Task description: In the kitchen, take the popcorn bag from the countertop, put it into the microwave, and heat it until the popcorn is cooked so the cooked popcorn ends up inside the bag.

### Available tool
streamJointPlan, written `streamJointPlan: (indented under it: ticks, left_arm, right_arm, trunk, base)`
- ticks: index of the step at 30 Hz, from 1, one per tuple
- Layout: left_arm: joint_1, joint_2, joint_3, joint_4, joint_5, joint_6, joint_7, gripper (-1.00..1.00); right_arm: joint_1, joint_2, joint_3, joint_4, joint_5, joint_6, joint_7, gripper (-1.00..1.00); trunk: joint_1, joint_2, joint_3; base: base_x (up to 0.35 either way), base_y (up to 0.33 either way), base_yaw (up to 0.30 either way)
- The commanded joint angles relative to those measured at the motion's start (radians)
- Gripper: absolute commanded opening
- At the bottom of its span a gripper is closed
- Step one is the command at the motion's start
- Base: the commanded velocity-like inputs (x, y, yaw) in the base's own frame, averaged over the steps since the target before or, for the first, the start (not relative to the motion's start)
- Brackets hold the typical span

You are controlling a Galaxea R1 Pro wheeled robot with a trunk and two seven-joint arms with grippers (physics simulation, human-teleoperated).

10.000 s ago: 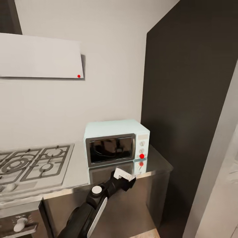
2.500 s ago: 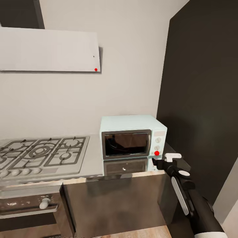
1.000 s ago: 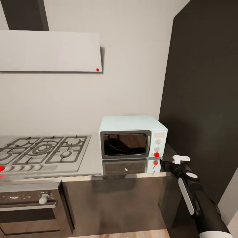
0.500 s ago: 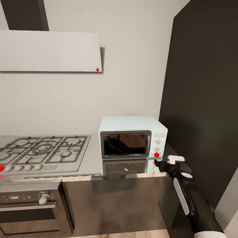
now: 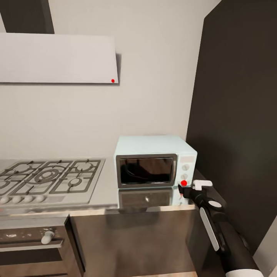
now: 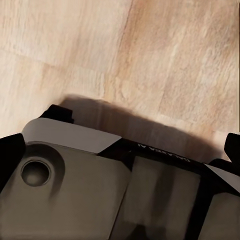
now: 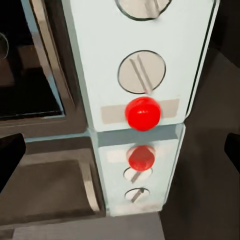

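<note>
The pale blue microwave stands on the grey countertop against the dark side wall, with its dark glass door shut. My right gripper is held just in front of the white control panel, close to the red dot. In the right wrist view the red dot sits below a round knob, and my right gripper is open, its fingertips at the picture's edges. My left gripper hangs open over the wood floor. The popcorn bag is hidden from view.
A steel gas hob lies left of the microwave, with a black-fronted oven below it. The white extractor hood hangs above. A tall dark panel closes the right side. The robot's base is below the left gripper.
My right gripper has barely moved and is still right in front of the red dot. Ten seconds ago the left arm reached to the microwave; it has dropped away. The camera shifted.
</note>
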Motion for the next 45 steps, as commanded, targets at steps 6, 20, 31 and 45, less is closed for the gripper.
streamJointPlan:
  ticks: [6,20,31,45]
  left_arm:
    - [-0.001,0.000,-0.008,0.000,0.007,-0.002,0.004,1.00]
    - [-0.001,0.000,-0.008,0.000,0.007,-0.002,0.004,1.00]
    - [-0.001,0.001,-0.008,0.000,0.007,-0.002,0.004,1.00]
    - [-0.001,0.000,-0.008,0.000,0.007,-0.002,0.004,1.00]
  right_arm:
    - [-0.001,-0.008,-0.003,0.011,-0.010,-0.006,0.001,1.00]
    - [0.001,-0.098,-0.003,0.115,-0.016,-0.005,0.020,1.00]
    - [0.000,-0.110,0.001,0.159,-0.009,-0.088,0.195,1.00]
    - [0.000,-0.132,-0.028,0.161,-0.008,-0.096,0.196,1.00]
  trunk:
    - [0.001,-0.001,-0.001]
    - [0.001,-0.001,-0.001]
    - [0.001,-0.001,-0.001]
    - [0.001,-0.001,-0.001]
  base:
    - [0.280,0.000,0.000]
    - [0.013,0.000,0.000]
    - [0.000,0.000,0.000]
    - [0.000,0.000,0.000]
